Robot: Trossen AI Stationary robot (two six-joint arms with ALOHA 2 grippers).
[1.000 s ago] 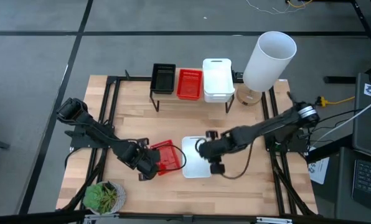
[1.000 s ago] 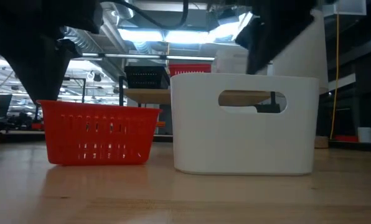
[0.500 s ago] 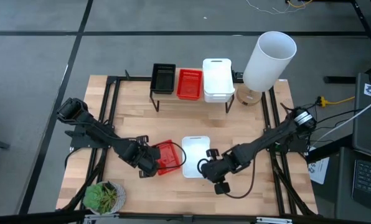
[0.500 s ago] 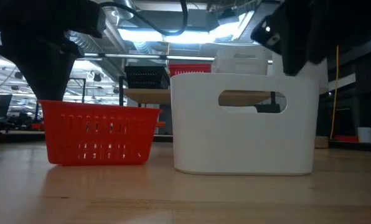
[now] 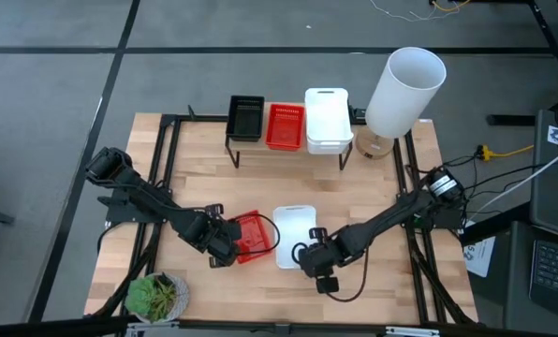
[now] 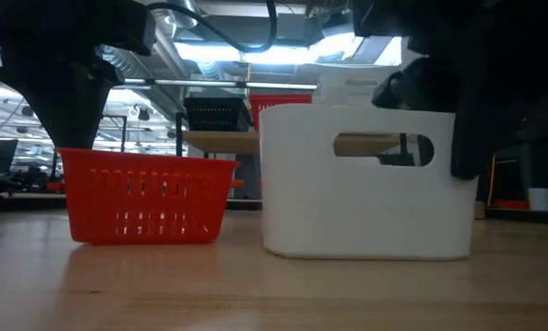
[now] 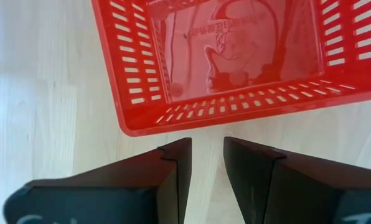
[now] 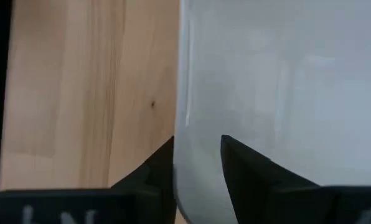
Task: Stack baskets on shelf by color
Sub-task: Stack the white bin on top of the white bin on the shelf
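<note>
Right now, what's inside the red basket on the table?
Nothing loose. The left wrist view looks into the red basket and shows only a printed label on its floor. The far end of the basket is cut off by the picture's edge. The left gripper sits just outside its wall.

left gripper (image 5: 225,245) low, fingers slightly parted | right gripper (image 5: 309,260) low, fingers slightly parted

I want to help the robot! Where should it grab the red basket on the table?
By the rim of the long wall facing the left end effector, I'd guess. The red basket sits upright and open-topped, its mesh walls thin enough to fit between the fingers. One finger would go inside, one outside, coming from the table's left, away from the white basket on its other side.
</note>
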